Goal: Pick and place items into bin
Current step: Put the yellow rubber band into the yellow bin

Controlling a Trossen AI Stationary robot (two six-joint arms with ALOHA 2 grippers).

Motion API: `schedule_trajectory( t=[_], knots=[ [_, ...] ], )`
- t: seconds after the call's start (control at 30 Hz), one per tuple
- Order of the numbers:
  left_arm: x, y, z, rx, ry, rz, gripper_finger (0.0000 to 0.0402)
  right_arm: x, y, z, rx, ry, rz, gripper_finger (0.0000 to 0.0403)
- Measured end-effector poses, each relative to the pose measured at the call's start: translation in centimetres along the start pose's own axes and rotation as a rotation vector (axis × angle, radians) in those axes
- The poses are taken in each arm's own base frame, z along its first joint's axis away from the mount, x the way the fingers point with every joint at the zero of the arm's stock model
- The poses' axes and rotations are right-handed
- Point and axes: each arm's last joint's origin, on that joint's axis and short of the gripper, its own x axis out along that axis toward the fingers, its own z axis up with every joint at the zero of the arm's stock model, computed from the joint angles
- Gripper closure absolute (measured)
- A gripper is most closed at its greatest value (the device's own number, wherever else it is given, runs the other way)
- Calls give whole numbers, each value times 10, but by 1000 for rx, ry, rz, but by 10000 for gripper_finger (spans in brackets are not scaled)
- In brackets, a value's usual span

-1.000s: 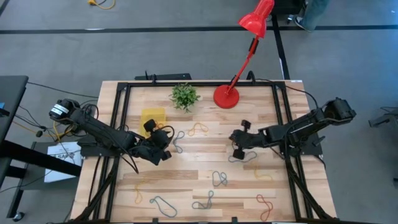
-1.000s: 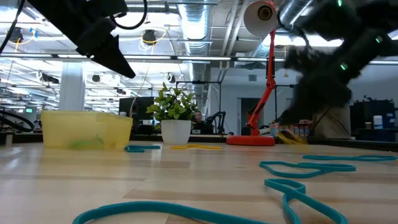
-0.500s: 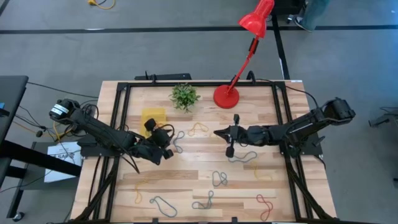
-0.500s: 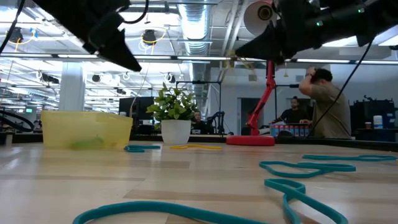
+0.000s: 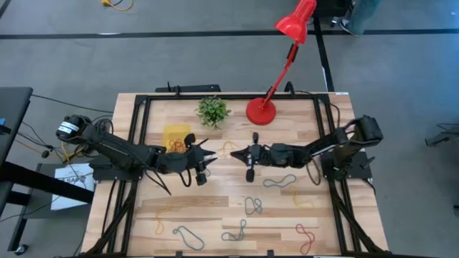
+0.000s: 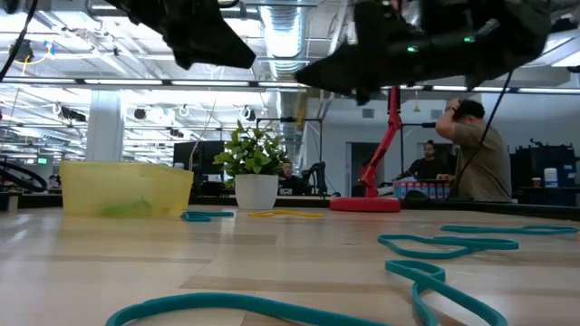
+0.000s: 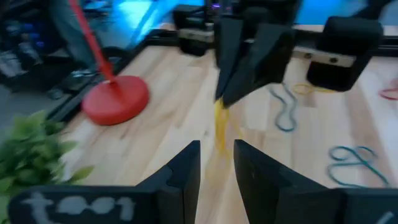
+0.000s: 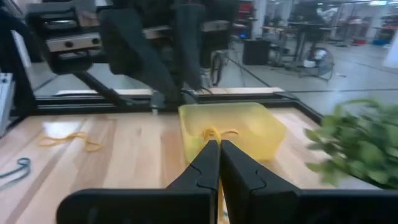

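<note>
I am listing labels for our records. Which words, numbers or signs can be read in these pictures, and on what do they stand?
White sheet, left of the table: dark print, too small to read.
White marks on the left claw, in its wrist view: too blurred to read.
Nothing else bears readable text.

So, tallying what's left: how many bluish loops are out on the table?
5 bluish loops: one under the left gripper, one beside the right arm, one mid-table, two by the edge opposite the lamp. The arms may hide more.
</note>
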Motion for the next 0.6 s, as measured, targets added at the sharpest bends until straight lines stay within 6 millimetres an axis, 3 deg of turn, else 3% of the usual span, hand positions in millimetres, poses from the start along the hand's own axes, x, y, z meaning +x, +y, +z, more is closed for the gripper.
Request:
schedule_trajectory(
  t=[0.23,0.6],
  knots=[
    [4,3,1,17,17,-120,313,33,11,1,0,-5,46,402],
    [4,6,-7,58,87,-74,313,37,13,5,-4,8,54,402]
  ],
)
